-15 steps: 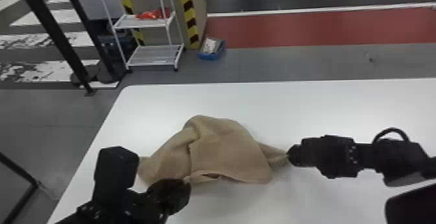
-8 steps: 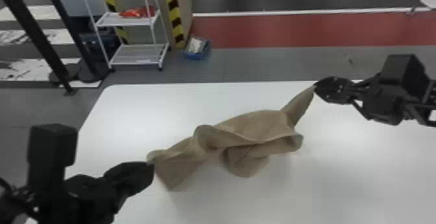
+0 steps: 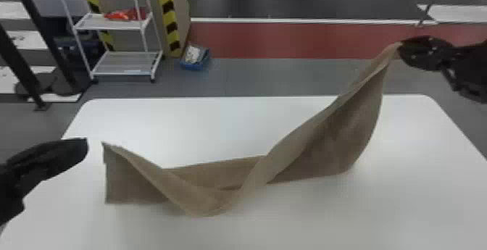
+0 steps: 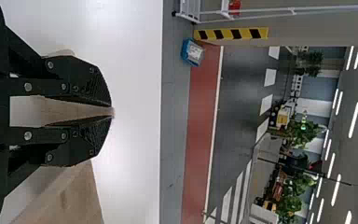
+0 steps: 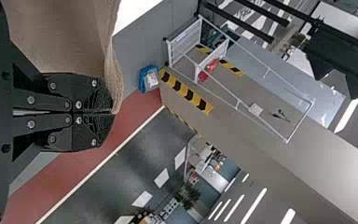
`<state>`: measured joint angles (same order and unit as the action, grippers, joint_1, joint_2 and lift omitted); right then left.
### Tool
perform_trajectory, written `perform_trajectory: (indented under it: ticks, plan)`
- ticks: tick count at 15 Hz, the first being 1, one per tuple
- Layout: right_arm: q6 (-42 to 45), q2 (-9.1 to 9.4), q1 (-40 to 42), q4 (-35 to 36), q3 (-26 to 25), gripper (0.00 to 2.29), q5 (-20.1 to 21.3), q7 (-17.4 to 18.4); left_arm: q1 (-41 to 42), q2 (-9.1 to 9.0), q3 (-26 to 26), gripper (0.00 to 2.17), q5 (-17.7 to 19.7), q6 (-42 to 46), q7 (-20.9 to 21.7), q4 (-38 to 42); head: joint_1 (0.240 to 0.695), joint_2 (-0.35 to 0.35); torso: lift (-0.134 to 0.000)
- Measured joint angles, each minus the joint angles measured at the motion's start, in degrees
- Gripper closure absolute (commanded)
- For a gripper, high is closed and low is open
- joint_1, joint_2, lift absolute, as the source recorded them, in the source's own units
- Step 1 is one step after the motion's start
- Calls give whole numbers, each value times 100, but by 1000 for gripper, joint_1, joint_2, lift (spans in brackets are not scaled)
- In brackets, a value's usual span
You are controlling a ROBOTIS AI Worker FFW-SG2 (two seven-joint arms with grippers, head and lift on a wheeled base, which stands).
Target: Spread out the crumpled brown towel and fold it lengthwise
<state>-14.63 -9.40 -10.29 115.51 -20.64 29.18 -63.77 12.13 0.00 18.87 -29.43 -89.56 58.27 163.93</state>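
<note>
Brown towel (image 3: 333, 137): hanging from my right gripper alone over the worktop, its span twisted and sagging in the middle, its right end drawn into a tall, narrow peak; I cannot tell how much of the underside touches down.
Left gripper (image 3: 87, 143): low over the table's left side, nearly shut but empty, a corner of the cloth just beyond the fingertips.
Right gripper (image 3: 401, 46): raised higher, toward the far right, clenched on the opposite end of the towel, the fabric's edge at its tips.
White table (image 3: 217, 122): spread beneath the cloth, rounded at its far corners.
Blue box (image 3: 195, 62): on the grey floor beyond, near the wheeled rack.
White rack (image 3: 125, 64): behind the table, a red item (image 3: 125, 15) on its upper shelf.
</note>
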Motion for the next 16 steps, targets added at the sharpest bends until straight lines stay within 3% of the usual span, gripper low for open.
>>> perform_trajectory:
  ticks: [5,8,12,14,16]
  plan:
    - [216,-63,320,-31,52,1598,320,-54,189,0,35,934,202,-5,-4,-95,663,-23,-124]
    - [337,-70,573,133,1,1598,313,-133,452,0,40,208,320,93,314,-223,695,-39,-124]
    - [1070,-37,1326,308,70,1598,706,17,761,0,-303,134,578,1450,11,-1054,695,-49,-124]
    - [1512,-21,1705,204,48,1598,893,170,647,0,-571,137,395,2261,-225,-1536,695,-51,-124]
    - [1732,-15,2013,131,-48,1598,938,230,368,0,-757,137,40,3138,-67,-2074,695,-68,-124]
